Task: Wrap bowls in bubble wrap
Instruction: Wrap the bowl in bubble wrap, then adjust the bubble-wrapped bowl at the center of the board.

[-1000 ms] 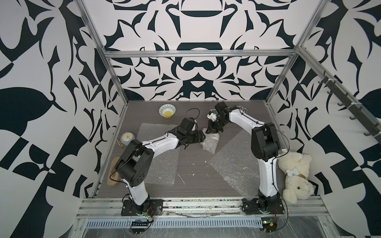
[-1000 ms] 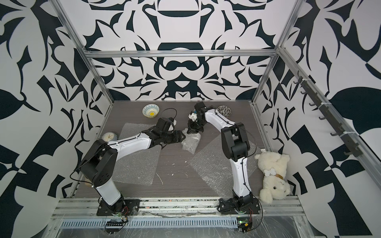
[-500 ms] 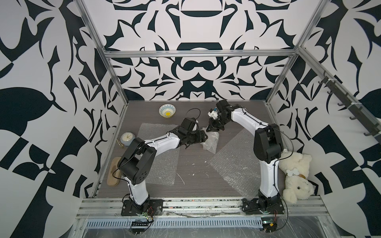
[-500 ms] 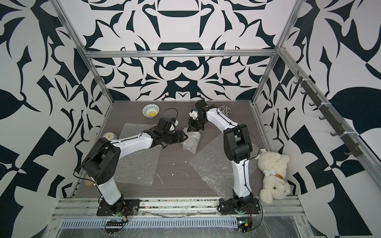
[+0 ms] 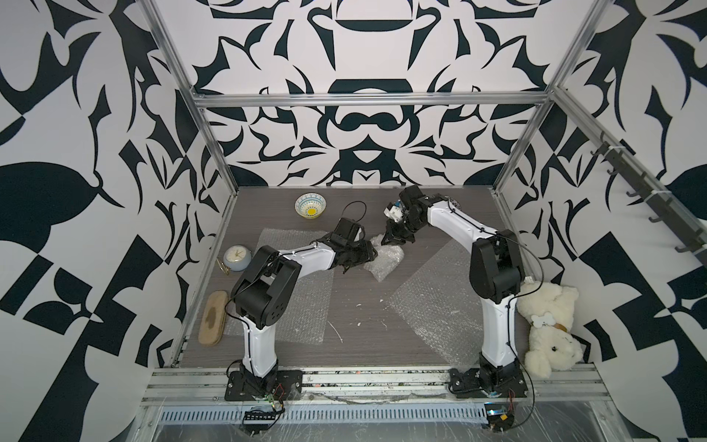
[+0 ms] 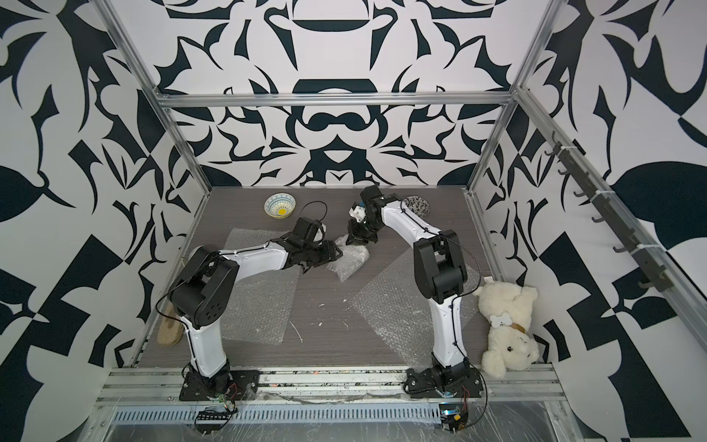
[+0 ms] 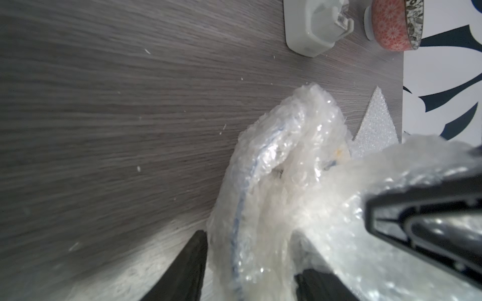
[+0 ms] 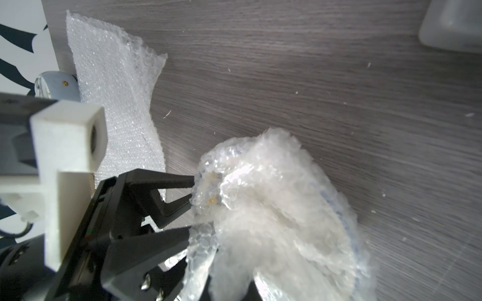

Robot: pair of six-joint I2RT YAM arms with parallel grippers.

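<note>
Your left gripper has shifted slightly left; it now straddles the wrapped bowl (image 5: 384, 262) mid-table, fingers (image 7: 190, 268) pressing bubble wrap (image 7: 307, 125) on both sides. The right gripper (image 5: 388, 241) touches the wrapped bowl's far end; whether its jaws are together, you cannot tell.

Grey wood-grain table (image 5: 355, 344) with two flat bubble-wrap sheets (image 5: 306, 306) (image 5: 432, 310), wrapped bundle (image 5: 384, 262), patterned bowl (image 5: 310, 204), floral bowl (image 6: 420, 205), clock (image 5: 237, 258).
</note>
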